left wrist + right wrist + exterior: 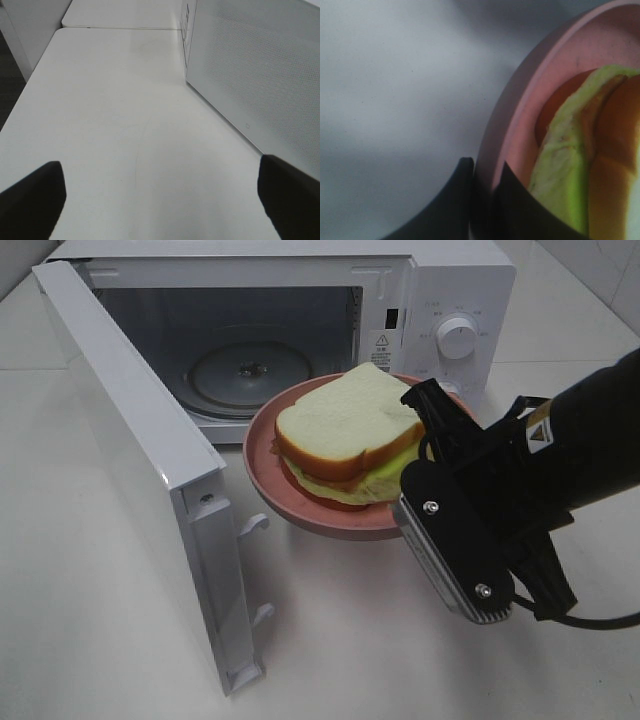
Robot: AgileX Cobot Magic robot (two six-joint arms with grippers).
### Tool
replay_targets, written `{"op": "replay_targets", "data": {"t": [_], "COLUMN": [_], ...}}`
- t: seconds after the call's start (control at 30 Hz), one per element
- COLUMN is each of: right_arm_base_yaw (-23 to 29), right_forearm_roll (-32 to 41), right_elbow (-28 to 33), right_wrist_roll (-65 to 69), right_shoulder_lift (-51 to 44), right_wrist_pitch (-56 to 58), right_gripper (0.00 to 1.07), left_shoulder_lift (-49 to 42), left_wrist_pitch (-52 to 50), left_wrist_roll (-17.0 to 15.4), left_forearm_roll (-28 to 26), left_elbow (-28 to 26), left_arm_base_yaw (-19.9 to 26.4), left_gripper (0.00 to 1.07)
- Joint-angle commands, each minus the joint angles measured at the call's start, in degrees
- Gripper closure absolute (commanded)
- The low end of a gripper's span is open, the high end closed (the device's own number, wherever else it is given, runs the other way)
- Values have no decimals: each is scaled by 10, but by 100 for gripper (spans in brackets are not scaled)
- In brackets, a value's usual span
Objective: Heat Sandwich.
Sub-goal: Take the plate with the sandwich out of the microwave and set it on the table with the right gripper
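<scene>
Right gripper (482,172) clamped on pink plate (300,510) rim – sandwich (345,435) aboard, raised before open microwave (300,330) | left gripper (160,200) wide open, empty | risk: one-edge pinch – plate may tilt, sandwich slide, rim clip door (140,470).

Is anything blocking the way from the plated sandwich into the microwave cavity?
Nothing visible does. The microwave door is swung wide open, the cavity shows only its bare turntable, and the right claw, clamped on the pink plate's rim, holds the sandwich just in front of the opening.
</scene>
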Motion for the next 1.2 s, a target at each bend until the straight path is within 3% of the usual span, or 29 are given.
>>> {"op": "replay_targets", "data": {"t": [0.03, 0.6, 1.0, 1.2], "right_arm_base_yaw": [1, 1, 1, 1], "right_forearm_roll": [1, -27, -249, -325], "right_elbow": [22, 131, 143, 143], "right_wrist_roll": [18, 101, 383, 517], "right_shoulder_lift": [-34, -201, -249, -249], "right_wrist_pitch": [-18, 16, 93, 106], "right_gripper": [107, 107, 107, 107], "left_shoulder_lift": [-15, -15, -15, -15], "left_wrist_pitch": [-2, -2, -2, -2], "left_wrist_roll": [-4, -4, -4, -4], "left_forearm_roll": [0, 0, 0, 0], "left_elbow": [1, 1, 1, 1], "left_arm_base_yaw": [-5, -5, -5, -5], "left_gripper": [9, 9, 9, 9]}}
